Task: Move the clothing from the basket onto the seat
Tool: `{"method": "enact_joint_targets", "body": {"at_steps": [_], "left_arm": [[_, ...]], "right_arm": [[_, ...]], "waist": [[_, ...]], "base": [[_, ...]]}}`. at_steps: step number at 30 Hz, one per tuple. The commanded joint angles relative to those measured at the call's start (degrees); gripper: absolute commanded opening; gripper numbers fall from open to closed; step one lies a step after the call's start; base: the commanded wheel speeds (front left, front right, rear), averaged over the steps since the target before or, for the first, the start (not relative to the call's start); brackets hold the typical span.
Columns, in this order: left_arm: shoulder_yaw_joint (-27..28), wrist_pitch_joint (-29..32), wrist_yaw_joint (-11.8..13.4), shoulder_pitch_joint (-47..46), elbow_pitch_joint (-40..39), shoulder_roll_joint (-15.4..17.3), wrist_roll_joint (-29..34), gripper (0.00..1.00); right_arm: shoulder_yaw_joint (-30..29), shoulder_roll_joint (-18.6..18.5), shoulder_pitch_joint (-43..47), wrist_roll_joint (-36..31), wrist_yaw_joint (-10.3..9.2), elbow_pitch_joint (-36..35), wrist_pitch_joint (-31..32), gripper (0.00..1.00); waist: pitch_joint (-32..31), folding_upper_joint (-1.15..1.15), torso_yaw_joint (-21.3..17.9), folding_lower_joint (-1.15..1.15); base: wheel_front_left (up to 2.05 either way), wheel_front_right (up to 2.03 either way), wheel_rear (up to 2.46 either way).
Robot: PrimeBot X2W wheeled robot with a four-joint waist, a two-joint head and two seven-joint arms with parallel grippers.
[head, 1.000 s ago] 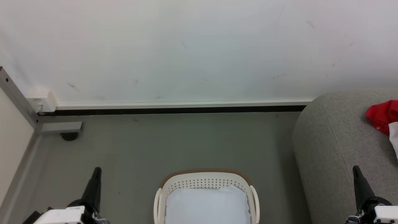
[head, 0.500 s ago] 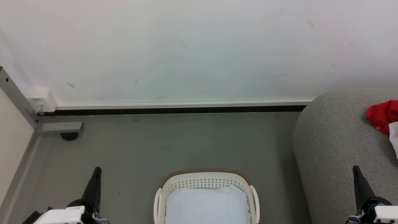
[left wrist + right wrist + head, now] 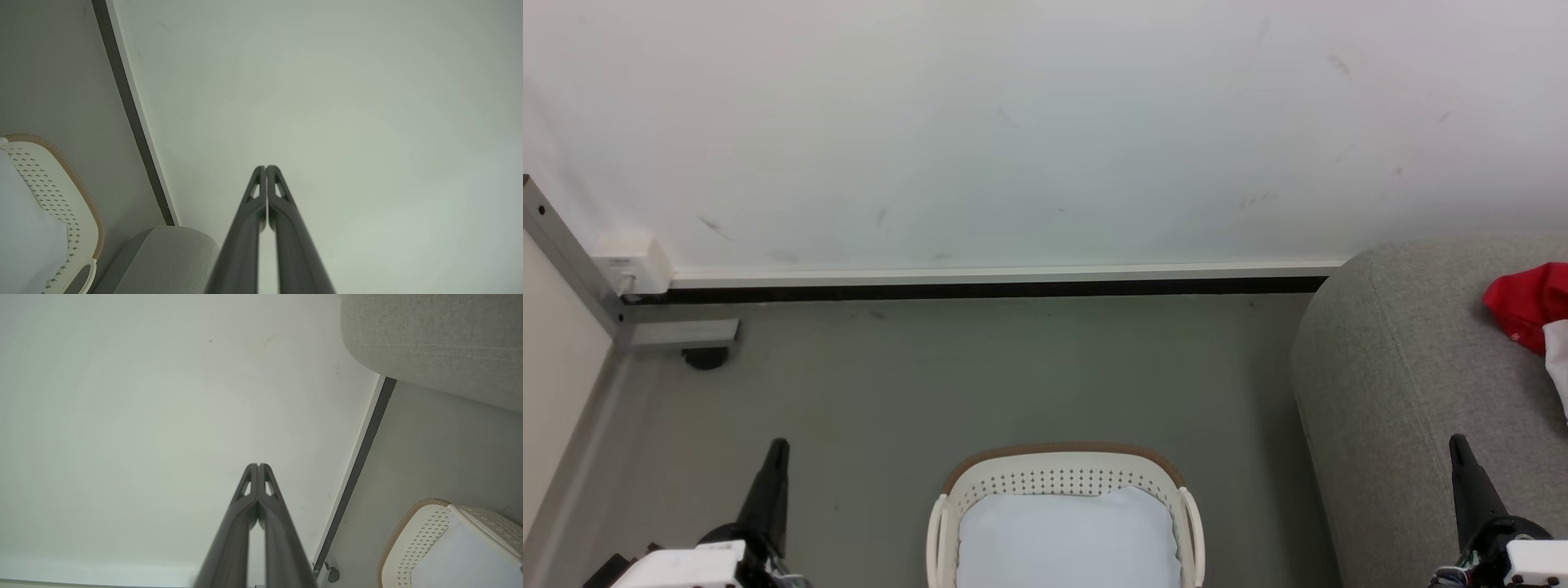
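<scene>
I count: basket point(image 3: 1066, 478) on the floor, pale pad point(image 3: 1068, 539) inside; red clothing point(image 3: 1525, 300) on the seat point(image 3: 1388, 376), well in from its rounded end; left gripper point(image 3: 778, 447) and right gripper point(image 3: 1456, 443) pinched together, empty.

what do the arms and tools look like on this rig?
Left tool and right tool: each has two long, dark, tapering fingers with triangular cut-outs near the tips. White wrist housings sit behind them, with thin wires alongside.

**What lies where**

The oval white plastic basket point(image 3: 1062, 475) stands on the grey floor point(image 3: 1013, 376) before the white wall point(image 3: 1013, 122), with a flat pale pad point(image 3: 1066, 539) inside. Right of it, the large grey fabric seat point(image 3: 1388, 392) carries the red clothing point(image 3: 1525, 300).
</scene>
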Motion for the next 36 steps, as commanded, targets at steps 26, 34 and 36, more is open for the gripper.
{"method": "enact_joint_targets", "body": {"at_steps": [26,34,36], "left_arm": [[0.2,0.2,-0.4,-0.5,-0.2,0.1,-0.7,0.0],[0.2,0.2,-0.4,-0.5,-0.2,0.1,-0.7,0.0],[0.2,0.2,-0.4,-0.5,-0.2,0.1,-0.7,0.0]], "right_arm": [[-0.2,-0.4,-0.7,0.1,-0.12,-0.2,0.2,0.0],[-0.2,-0.4,-0.7,0.1,-0.12,-0.2,0.2,0.0],[-0.2,-0.4,-0.7,0.1,-0.12,-0.2,0.2,0.0]], "waist": [[0.0,0.0,0.0,0.0],[0.0,0.0,0.0,0.0],[0.0,0.0,0.0,0.0]], "base": [[0.0,0.0,0.0],[0.0,0.0,0.0],[0.0,0.0,0.0]]}}
